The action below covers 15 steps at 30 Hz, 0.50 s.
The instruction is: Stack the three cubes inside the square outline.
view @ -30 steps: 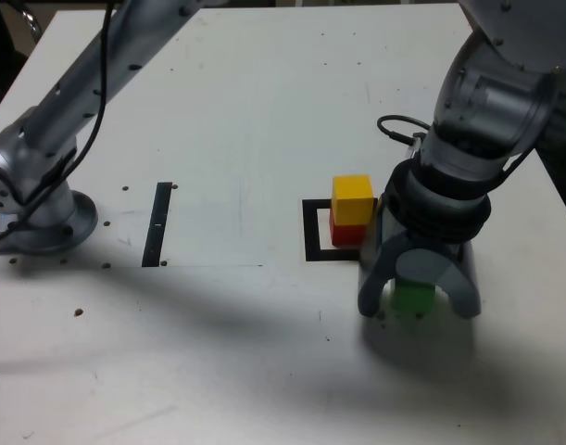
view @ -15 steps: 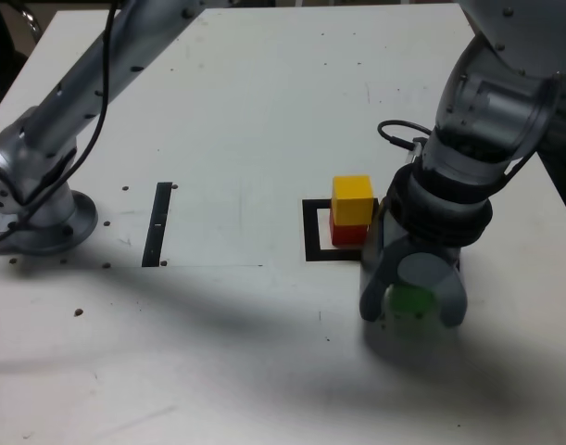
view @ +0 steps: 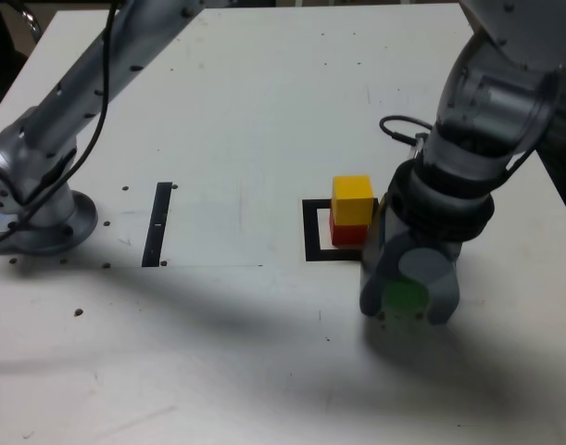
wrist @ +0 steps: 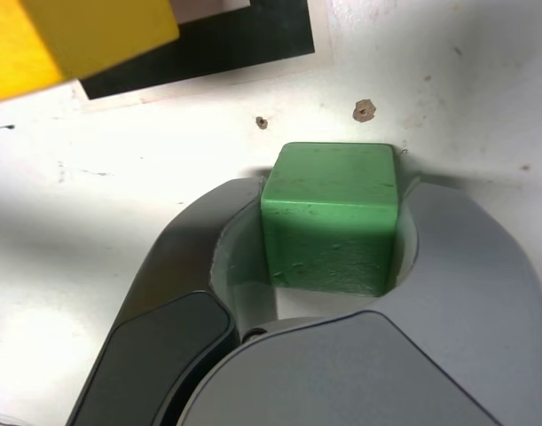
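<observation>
Gripper (view: pixel 408 295): lowered to the table (view: pixel 245 120), just beside the square outline's corner nearest the camera on the exterior view's right; jaws are seen clenched around the green cube, one grey finger pressed to each side of it; in the wrist view the gripper (wrist: pixel 331 232) is seen with both fingers touching the cube's flanks.
Green cube (view: pixel 405 297): held between the jaws; it is seen resting at table level, outside the outline; in the wrist view the green cube (wrist: pixel 330 216) sits upright, top face and one side face visible, slightly scuffed.
Yellow cube (view: pixel 352 199): stacked squarely on the red one; a corner of the yellow cube (wrist: pixel 66 35) is caught by the wrist view.
Red cube (view: pixel 347 234): placed inside the outline, under the yellow cube; only its lower front is exposed.
Square outline (view: pixel 312 232): thick black frame, partly covered by the two-cube stack; one part of the square outline (wrist: pixel 217 44) is visible in the wrist view.
Black strip (view: pixel 157 223): lying well apart, toward the exterior view's left.
Arm base (view: pixel 42 218): mounted at the table's edge on the exterior view's left.
Table: white, marked with small dark specks.
</observation>
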Tool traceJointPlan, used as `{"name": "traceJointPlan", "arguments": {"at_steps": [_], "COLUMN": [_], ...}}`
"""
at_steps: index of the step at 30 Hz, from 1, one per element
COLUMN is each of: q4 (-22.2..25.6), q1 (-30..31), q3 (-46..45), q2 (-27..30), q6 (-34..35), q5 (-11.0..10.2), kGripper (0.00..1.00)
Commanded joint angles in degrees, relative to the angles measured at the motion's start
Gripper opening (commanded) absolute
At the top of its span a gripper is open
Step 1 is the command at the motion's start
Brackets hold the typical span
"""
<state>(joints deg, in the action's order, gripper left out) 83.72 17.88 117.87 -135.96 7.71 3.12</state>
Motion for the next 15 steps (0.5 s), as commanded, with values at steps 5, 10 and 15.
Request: {"name": "traceJointPlan", "arguments": {"at_steps": [5,10,15], "q4": [4.3,7.1,8.6], "q1": [1.0,1.2,1.0], "q3": [3.3,5.0,5.7], "q2": [3.1,5.4,8.0], "q6": [-0.3,-0.3,-0.3], "q5": [-1.8,-3.1,-4.2], "kGripper": [0.25,0.25,0.25]}}
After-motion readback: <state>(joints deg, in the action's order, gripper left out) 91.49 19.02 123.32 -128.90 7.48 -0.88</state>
